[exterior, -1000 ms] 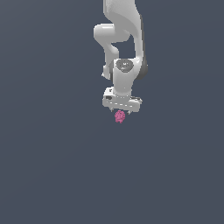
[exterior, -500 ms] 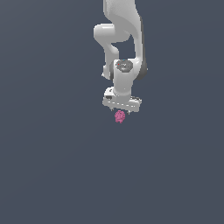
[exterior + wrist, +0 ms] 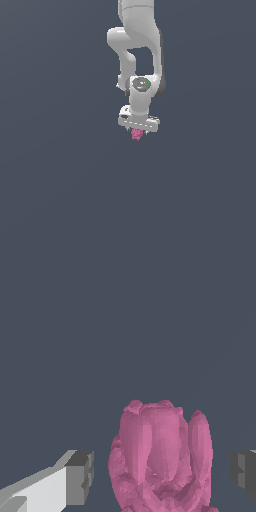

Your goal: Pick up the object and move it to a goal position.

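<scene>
One white arm (image 3: 137, 45) fills the upper middle of the exterior view, reaching down over a plain dark grey ground, and you have its gripper (image 3: 138, 129) poised directly over the object (image 3: 137, 134), the small magenta-pink lumpy clump that sits just under the hand, near the centre of the scene. From the wrist view you can see the object (image 3: 162, 456) standing between the two dark finger pads, one pad (image 3: 80, 477) on one side and the other pad (image 3: 244, 471) on the other, with a clear strip of ground showing on each side of the clump. So the fingers are spread and not touching it. You look to be at the grasp step: aligned and lowered, but with nothing pinched yet, and the lift and carry not begun. Your next move should be to bring the fingers together evenly on the clump; its bumpy, ridged surface may seat unevenly against flat pads, so check that it holds before raising it. No goal marker shows in either view.
</scene>
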Tool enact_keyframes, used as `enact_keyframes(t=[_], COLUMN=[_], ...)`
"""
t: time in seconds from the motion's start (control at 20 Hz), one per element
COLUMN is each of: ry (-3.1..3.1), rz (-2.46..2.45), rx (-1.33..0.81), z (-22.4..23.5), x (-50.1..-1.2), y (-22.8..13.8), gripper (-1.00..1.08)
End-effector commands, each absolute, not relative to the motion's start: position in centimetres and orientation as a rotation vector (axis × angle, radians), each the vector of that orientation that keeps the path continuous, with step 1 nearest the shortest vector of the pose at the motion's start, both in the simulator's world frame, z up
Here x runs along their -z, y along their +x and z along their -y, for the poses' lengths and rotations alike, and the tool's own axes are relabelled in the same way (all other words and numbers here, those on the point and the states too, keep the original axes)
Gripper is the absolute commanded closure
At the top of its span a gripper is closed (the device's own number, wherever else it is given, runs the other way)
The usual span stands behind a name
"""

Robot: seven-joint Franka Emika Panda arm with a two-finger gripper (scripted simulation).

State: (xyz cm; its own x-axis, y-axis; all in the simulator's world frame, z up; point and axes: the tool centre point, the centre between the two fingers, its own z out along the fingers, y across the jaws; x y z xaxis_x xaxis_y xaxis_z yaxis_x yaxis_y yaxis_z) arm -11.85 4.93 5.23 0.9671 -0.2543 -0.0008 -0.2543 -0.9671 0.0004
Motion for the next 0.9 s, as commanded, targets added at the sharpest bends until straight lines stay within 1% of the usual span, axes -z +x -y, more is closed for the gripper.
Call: enact_keyframes(t=[0.0, 0.2, 0.25, 0.85], ry=[3.115, 3.115, 3.115, 3.116], rz=[0.403, 0.404, 0.404, 0.403], rx=[0.000, 0.000, 0.000, -0.001], z=[-4.95, -4.94, -4.94, -5.04], x=[-4.45, -4.04, -4.04, -4.22], y=[-11.83, -11.81, -11.81, -11.83], gripper=[-0.92, -0.92, 1.08, 1.08])
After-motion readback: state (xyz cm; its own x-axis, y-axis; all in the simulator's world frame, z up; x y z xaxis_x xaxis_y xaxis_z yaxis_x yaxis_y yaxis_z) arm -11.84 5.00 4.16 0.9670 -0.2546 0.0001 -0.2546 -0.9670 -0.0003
